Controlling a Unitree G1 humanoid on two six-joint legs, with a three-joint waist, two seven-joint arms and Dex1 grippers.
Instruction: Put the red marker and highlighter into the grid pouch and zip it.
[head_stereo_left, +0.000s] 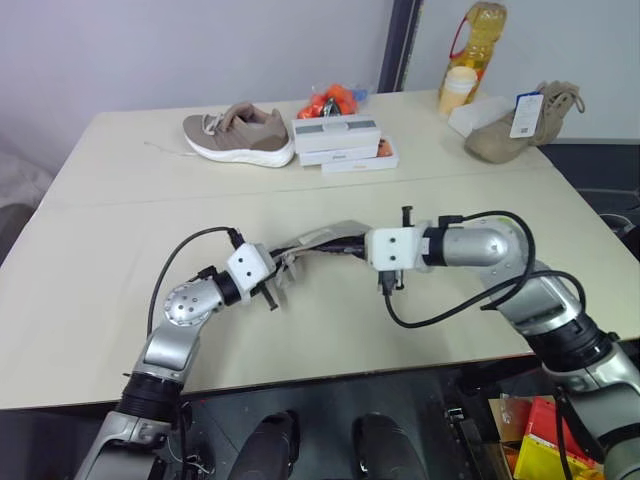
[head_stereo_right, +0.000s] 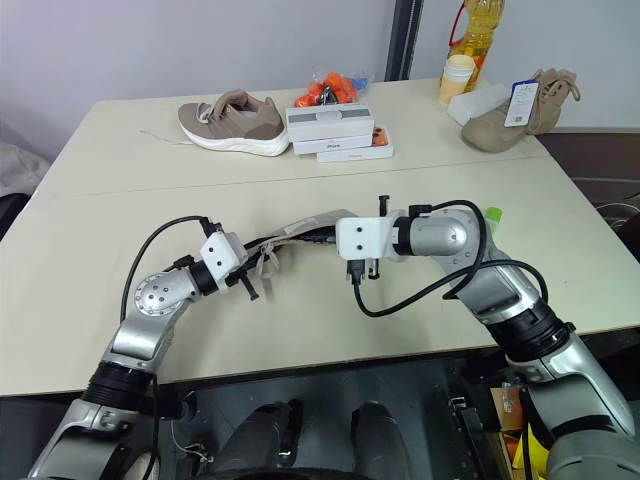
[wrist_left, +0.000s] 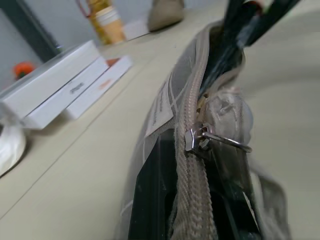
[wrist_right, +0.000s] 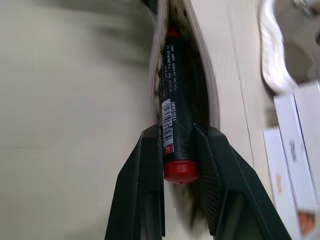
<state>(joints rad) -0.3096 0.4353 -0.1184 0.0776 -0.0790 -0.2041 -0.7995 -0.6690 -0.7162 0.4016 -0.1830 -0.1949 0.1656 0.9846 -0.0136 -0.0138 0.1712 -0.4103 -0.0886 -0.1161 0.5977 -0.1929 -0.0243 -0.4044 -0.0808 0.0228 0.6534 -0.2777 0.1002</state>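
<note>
The grid pouch (head_stereo_left: 325, 238) hangs lifted off the table between my two grippers, its mouth open. My left gripper (head_stereo_left: 272, 290) is shut on the pouch's near end. Seen from the left wrist, the zipper pull (wrist_left: 200, 137) sits just past that grip. My right gripper (wrist_right: 179, 150) is shut on the red marker (wrist_right: 177, 100), a black barrel with red ends. The marker's far end reaches into the pouch's opening. A light-green bit, the highlighter (head_stereo_right: 492, 213), peeks out on the table behind my right forearm.
At the table's far side lie a tan sneaker (head_stereo_left: 238, 132), stacked white boxes (head_stereo_left: 340, 140), an orange packet bundle (head_stereo_left: 332, 100), an oil bottle (head_stereo_left: 475, 45) and a tan boot (head_stereo_left: 520, 125). The table's front edge (head_stereo_left: 300, 375) runs just under my arms.
</note>
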